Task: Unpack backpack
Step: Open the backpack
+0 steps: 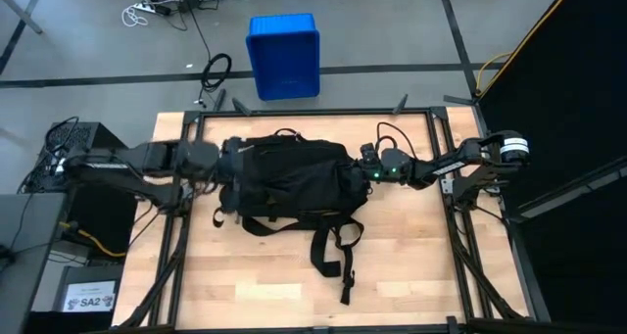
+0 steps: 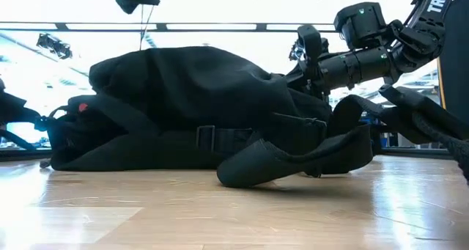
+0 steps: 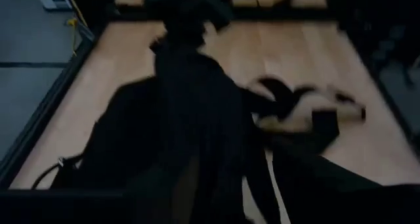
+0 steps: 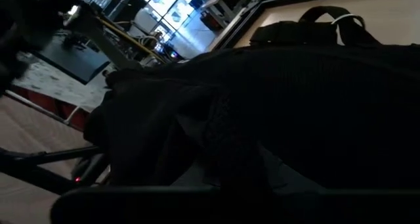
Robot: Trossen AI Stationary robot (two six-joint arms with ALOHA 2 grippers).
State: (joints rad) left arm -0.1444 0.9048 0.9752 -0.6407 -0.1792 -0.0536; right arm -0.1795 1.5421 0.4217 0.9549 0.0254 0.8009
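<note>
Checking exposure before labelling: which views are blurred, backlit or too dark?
Left wrist: motion-blurred, backpack smeared. Low: bright windows behind leave it near-silhouette, with glare on the table. Right wrist: dark, fabric underexposed. High: evenly lit, left arm slightly blurred.

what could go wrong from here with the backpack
The left end effector sits at one end of the backpack and the right end effector at the other, so opposing pulls might just stretch the fabric. Loose straps trailing across the table could snag an arm.
</note>
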